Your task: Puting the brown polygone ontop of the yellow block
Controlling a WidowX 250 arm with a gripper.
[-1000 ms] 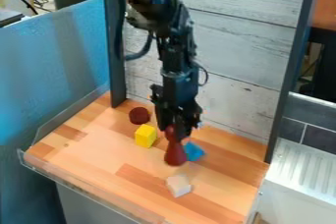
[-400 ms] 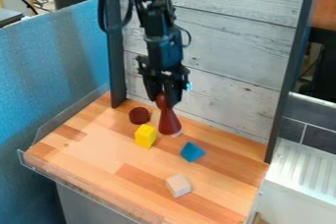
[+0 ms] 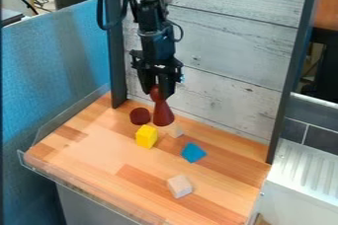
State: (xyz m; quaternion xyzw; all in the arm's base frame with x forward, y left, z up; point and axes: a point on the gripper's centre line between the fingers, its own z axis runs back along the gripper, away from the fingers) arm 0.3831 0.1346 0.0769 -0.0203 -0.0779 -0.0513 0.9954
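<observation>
The black gripper [image 3: 157, 87] hangs at the back of the board, shut on the narrow top of a brown-red flared piece [image 3: 163, 114]. That piece is upright, its wide end down, just behind and to the right of the yellow block [image 3: 147, 136]. In this view its lower edge comes close to the block's top right corner; whether they touch I cannot tell. The yellow block stands on the wooden board.
A dark red round piece [image 3: 140, 116] lies behind the yellow block. A pale wooden block [image 3: 174, 131] is right beside it, a blue piece [image 3: 193, 153] further right, another pale block [image 3: 180, 186] in front. A plank wall [image 3: 228, 71] rises behind the board.
The gripper has moved back, up and to the left with the brown-red piece, away from the blue piece. The pale block behind it has come into sight. The yellow block has stayed put.
</observation>
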